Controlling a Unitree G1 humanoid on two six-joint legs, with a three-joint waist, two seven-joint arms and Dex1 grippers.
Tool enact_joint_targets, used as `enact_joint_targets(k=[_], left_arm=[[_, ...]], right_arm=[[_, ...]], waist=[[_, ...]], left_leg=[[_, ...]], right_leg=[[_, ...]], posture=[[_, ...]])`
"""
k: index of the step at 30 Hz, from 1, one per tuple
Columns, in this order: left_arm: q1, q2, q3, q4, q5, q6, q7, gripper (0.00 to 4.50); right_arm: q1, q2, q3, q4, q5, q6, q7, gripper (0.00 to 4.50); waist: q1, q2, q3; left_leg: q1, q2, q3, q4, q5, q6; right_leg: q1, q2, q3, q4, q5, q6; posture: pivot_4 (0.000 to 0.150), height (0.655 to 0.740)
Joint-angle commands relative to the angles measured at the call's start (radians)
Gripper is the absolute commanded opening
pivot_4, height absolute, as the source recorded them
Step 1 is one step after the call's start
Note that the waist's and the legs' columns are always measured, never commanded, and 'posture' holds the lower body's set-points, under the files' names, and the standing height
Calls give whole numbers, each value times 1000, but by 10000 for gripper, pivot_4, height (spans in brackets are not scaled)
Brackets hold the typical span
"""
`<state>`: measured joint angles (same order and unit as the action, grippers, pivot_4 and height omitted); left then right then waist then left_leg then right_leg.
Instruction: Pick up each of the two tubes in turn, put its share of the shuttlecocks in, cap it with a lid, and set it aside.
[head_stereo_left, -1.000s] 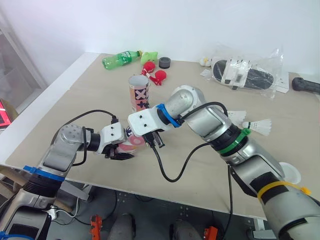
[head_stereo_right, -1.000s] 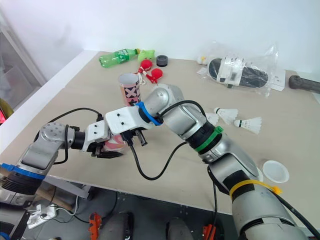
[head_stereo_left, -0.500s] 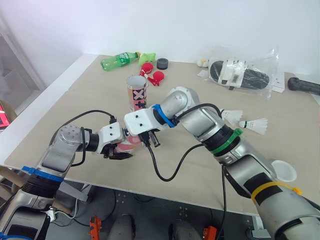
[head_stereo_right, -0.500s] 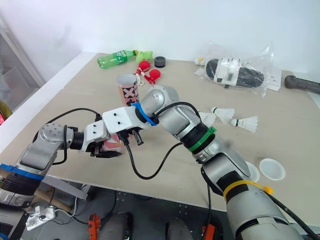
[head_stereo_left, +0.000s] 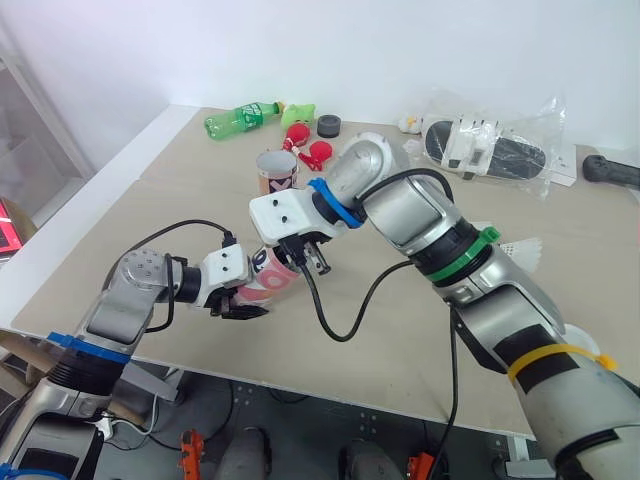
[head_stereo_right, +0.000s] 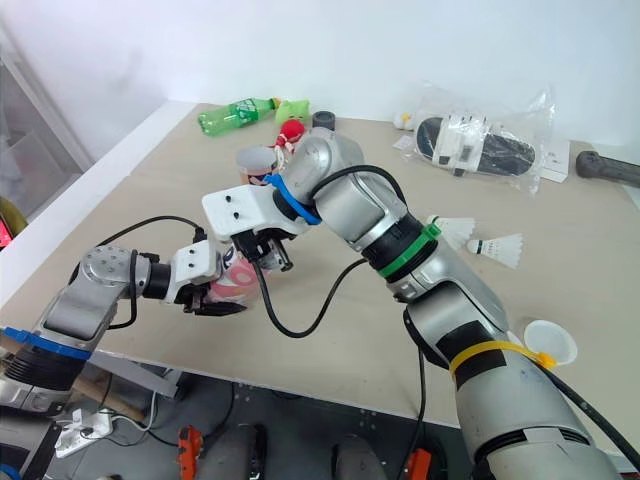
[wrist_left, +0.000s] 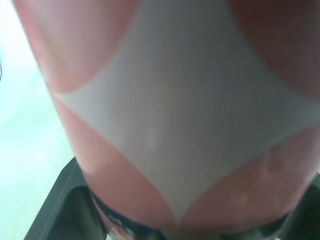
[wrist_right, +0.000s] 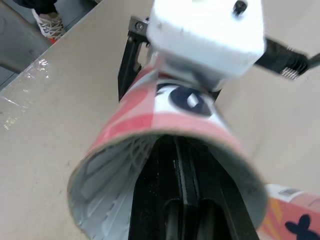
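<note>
Near the front edge of the table (head_stereo_left: 150, 215), the tube (head_stereo_left: 268, 282) sits tilted. Its lower end is clamped between the fingers of the left gripper (head_stereo_left: 243, 303) and its open mouth is turned up toward the right gripper (head_stereo_left: 312, 258). The right gripper's 2 fingers are drawn close together, right at the mouth. In the right wrist view they reach into the opening, and I see nothing pinched between them. A white feathered skirt (wrist_right: 107, 187) lies against the inner wall just beside them, so I judge at least 1 shuttlecock is inside.

My main worry is the exit. If I pull the right fingers out at an angle, they may snag those feathers and drag the shuttlecock back out or crush it against the wall. If I push sideways on the rim, the tube may lever in the left grip, which holds only 1 end. A slip there would send it over the table edge.

Further out, the second tube (head_stereo_left: 275, 172) stands upright just behind the right forearm, so a wide swing could knock it over. The 2 loose shuttlecocks (head_stereo_right: 455, 228) (head_stereo_right: 500, 245) and the white lid (head_stereo_right: 550, 343) lie well to the right. Reaching for them means a long sweep away from that second tube.
</note>
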<state>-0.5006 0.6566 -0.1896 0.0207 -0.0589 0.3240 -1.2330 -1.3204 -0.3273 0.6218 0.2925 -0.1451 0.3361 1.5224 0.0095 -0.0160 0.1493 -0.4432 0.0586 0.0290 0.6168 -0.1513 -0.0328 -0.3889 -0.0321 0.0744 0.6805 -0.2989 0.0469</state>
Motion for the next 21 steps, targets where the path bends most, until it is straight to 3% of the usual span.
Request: enact_joint_targets(k=[1, 11, 16, 21], left_arm=[[22, -27, -72, 14, 6, 2, -2, 30117], [25, -28, -66, 8, 5, 6, 4, 30117], [23, -29, -66, 6, 5, 10, 4, 30117], [21, -28, -65, 5, 5, 13, 5, 30117]], right_arm=[[-27, -3, 30, 30, -27, -63, 37, 638], [47, 26, 113, 47, -87, -126, 32, 638], [52, 55, 59, 28, -55, -99, 27, 638], [21, -22, -47, -40, 19, -53, 79, 638]], waist=[[0, 0, 0], [0, 0, 0], [0, 0, 0], [0, 0, 0]], left_leg=[[0, -1, 0, 0, 0, 0], [0, -3, -1, 0, 0, 0], [2, -2, -1, 0, 0, 0], [1, -2, -1, 0, 0, 0]], right_leg=[[0, -1, 0, 0, 0, 0], [2, -2, -1, 0, -3, 2], [3, -1, -1, 0, -3, 2], [3, -2, -2, 0, -2, 2]], posture=[[1500, 7400], [1500, 7400], [1500, 7400], [1500, 7400]])
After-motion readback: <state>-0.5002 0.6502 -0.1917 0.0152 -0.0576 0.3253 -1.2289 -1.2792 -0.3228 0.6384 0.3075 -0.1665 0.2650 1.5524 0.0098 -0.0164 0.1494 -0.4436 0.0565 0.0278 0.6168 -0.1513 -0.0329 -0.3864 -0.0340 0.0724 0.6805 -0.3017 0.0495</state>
